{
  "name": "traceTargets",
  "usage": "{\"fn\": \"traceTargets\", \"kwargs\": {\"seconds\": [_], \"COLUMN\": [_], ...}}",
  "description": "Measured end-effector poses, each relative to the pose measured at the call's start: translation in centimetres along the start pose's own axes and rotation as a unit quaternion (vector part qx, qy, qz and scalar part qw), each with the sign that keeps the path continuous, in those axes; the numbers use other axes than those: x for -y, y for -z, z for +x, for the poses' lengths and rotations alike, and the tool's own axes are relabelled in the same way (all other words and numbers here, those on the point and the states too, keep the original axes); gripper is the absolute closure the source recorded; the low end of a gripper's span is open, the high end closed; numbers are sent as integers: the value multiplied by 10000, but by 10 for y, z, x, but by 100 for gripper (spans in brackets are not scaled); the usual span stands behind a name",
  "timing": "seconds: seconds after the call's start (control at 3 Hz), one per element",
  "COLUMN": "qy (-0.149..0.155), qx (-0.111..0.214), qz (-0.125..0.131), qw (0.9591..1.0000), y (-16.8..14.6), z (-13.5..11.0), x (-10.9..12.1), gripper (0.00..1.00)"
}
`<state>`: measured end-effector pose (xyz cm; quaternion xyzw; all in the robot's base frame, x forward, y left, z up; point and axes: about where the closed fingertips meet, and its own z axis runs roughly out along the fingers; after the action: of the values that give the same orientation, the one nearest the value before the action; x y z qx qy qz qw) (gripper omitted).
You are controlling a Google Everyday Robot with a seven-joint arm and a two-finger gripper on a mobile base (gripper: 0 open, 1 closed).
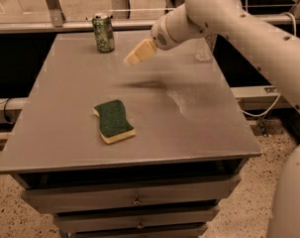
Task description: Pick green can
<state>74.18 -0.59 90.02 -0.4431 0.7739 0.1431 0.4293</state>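
Observation:
The green can (103, 32) stands upright at the far left of the grey table (65, 133), with a silver top. My gripper (132, 58) hangs above the table's far middle, to the right of the can and a short way from it, pointing toward it. It holds nothing that I can see. The white arm (228, 19) reaches in from the right.
A green-and-yellow sponge (113, 120) lies flat on the table's near left. A clear plastic bottle (203, 48) stands at the far right, partly behind the arm. Drawers sit under the tabletop. Rails run behind the table.

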Motion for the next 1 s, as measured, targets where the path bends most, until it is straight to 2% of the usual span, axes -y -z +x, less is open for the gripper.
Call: {"fn": "traceTargets", "kwargs": {"seconds": [0.67,1.0], "qy": [-294,-316], "qx": [587,771], "qz": [52,15], "qw": [9978,9965], "y": [-85,-104], "z": [-40,-55], "x": [14,13], "gripper": [0,0]}}
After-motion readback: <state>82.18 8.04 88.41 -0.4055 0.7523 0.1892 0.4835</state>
